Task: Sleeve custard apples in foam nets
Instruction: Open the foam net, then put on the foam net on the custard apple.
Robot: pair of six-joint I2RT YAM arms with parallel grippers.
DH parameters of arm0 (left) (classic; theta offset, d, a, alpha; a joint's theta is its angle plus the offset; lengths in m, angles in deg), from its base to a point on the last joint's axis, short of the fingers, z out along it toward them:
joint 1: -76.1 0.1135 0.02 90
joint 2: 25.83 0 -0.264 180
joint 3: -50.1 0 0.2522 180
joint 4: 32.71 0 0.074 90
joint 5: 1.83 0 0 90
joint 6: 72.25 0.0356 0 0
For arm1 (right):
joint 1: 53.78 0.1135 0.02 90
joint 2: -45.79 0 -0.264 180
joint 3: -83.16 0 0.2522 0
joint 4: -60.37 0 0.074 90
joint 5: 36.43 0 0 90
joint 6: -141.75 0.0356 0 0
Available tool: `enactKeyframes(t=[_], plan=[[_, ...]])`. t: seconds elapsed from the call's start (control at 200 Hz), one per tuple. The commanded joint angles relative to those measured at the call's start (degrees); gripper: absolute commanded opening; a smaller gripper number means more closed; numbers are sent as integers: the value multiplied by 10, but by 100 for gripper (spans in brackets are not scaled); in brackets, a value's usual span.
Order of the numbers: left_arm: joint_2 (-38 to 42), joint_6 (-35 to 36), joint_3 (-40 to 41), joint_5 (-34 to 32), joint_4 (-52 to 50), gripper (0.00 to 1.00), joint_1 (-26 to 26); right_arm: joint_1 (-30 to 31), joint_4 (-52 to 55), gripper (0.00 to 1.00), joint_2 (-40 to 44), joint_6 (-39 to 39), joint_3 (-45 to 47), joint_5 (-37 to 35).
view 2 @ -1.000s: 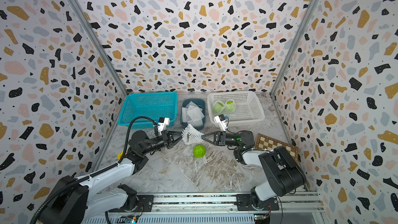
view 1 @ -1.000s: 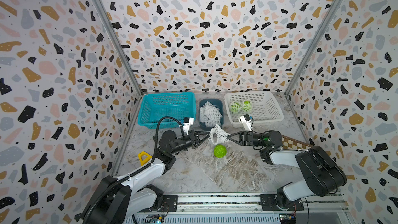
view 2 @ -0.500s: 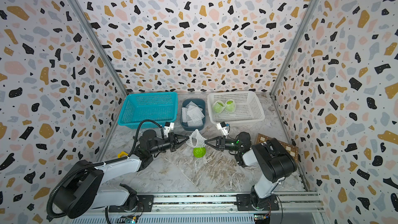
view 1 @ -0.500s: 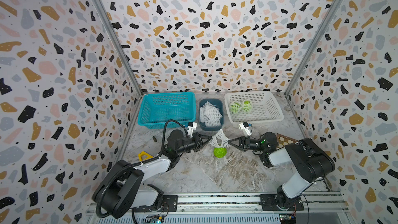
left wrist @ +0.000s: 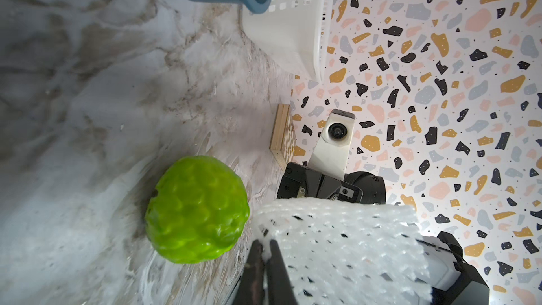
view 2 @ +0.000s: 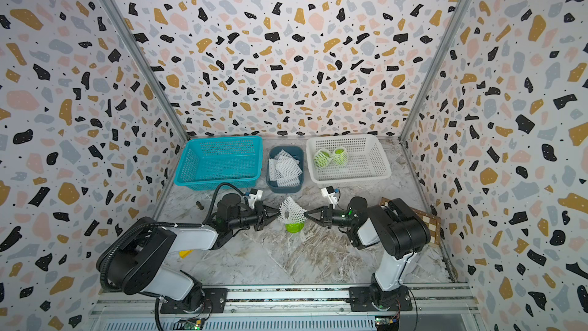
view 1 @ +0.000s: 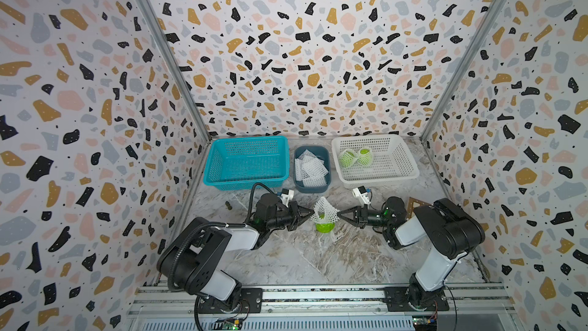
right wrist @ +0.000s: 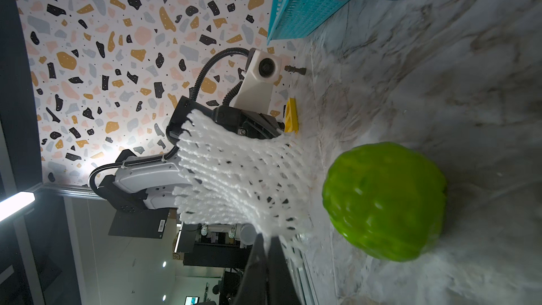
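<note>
L pincer (view 1: 312, 212) & R pincer (view 1: 339, 213) each clamped on opposite edges of foam net (view 1: 324, 209). Net hangs over custard apple (view 1: 325, 227) on counter (view 1: 318, 259); contact unclear.

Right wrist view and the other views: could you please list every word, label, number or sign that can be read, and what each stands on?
No text can be read in any view.
Barcode sticker on a black plate: print too small to read.
Small sign in the room behind: blurred, not readable.
Lit screen in that room: too small to read.

White foam net (view 1: 325, 211) over custard apple (view 1: 325, 227) — between left fingers (view 1: 304, 213) and right fingers (view 1: 347, 214).
</note>
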Motion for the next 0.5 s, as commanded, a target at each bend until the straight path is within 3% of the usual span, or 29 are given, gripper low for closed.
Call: enactKeyframes(t=[0.0, 0.496], plan=[[-10, -6, -4, 10, 27, 0, -5, -3, 24, 0, -10, -26, 3, -1], [-57, -2, -18, 21, 22, 0, -10, -3, 29, 0, -38, -37, 8, -2]])
